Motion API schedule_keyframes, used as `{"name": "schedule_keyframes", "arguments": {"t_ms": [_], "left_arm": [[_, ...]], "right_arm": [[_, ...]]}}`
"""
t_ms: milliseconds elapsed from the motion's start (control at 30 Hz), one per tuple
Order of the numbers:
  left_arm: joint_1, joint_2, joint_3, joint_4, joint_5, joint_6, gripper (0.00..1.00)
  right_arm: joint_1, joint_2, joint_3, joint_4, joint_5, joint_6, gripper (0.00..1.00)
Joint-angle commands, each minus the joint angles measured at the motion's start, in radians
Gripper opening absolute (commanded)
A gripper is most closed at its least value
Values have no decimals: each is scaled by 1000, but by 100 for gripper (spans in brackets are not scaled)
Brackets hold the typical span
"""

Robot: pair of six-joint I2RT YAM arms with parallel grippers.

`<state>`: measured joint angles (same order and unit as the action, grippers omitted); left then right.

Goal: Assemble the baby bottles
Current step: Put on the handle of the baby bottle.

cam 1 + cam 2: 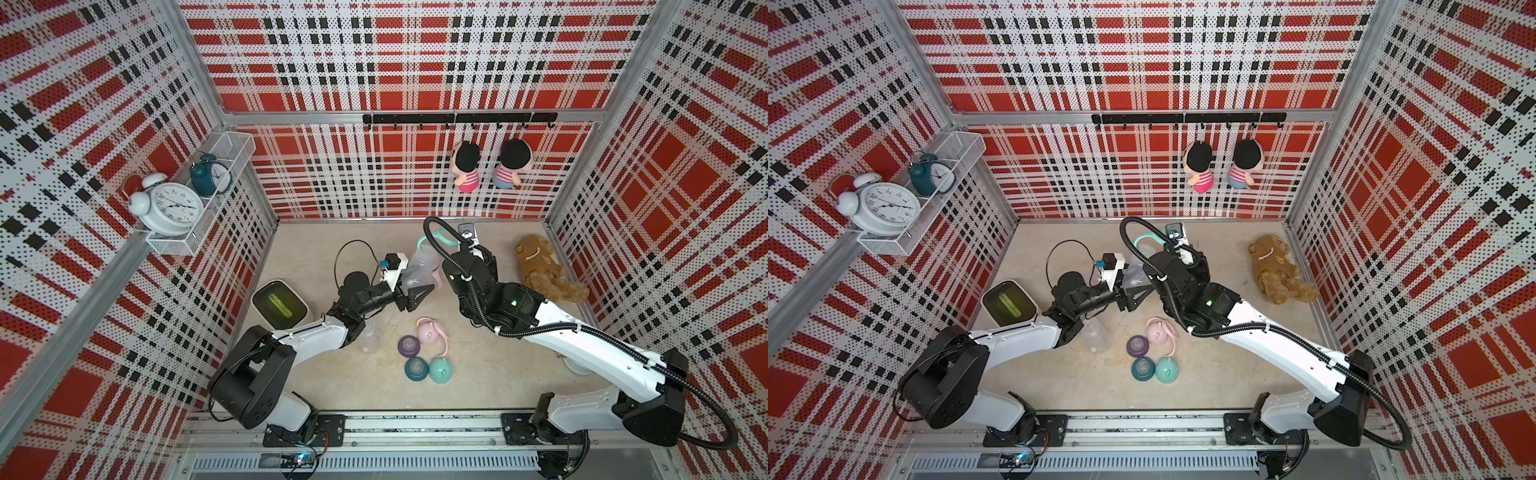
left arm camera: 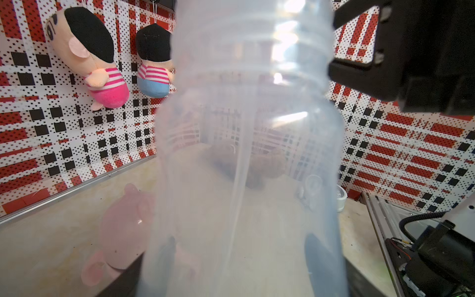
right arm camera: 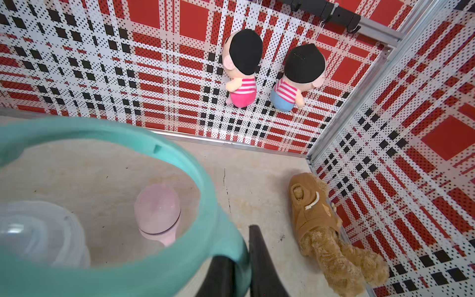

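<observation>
The left pincer (image 1: 411, 286) is clamped near the base of a clear bottle (image 1: 420, 264), holding it tilted above the table (image 1: 478, 386). The bottle's threaded neck points toward the right pincer (image 3: 241, 267), whose jaws are closed on the edge of a teal handle ring (image 3: 200, 180). The ring hangs just off the bottle's neck, not around the threads. Below the two pincers, a pink dome cap (image 3: 158, 208) rests on the table. Behind the left pincer, toward the arm bases, lie the loose parts: a second clear bottle (image 1: 368, 338) on its side under the left arm, a pink cap with its looped ring (image 1: 430, 332), a purple collar (image 1: 409, 345), a teal collar (image 1: 417, 369) and a teal dome cap (image 1: 441, 370). A brown plush toy (image 1: 544, 270) sprawls beyond the right pincer.
</observation>
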<state>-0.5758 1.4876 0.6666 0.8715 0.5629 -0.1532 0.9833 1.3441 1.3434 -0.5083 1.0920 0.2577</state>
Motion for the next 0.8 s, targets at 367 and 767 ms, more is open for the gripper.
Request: {"name": "schedule_keyframes", "arguments": {"t_ms": [367,767], "left_arm": [[-12,7,56,1,-14,-6,0],[-12,11,84,-30,-44,-11,0]], "right_arm": [[58,69,25,28,96,-71,0],[107,125,15,50,154,-145,0]]}}
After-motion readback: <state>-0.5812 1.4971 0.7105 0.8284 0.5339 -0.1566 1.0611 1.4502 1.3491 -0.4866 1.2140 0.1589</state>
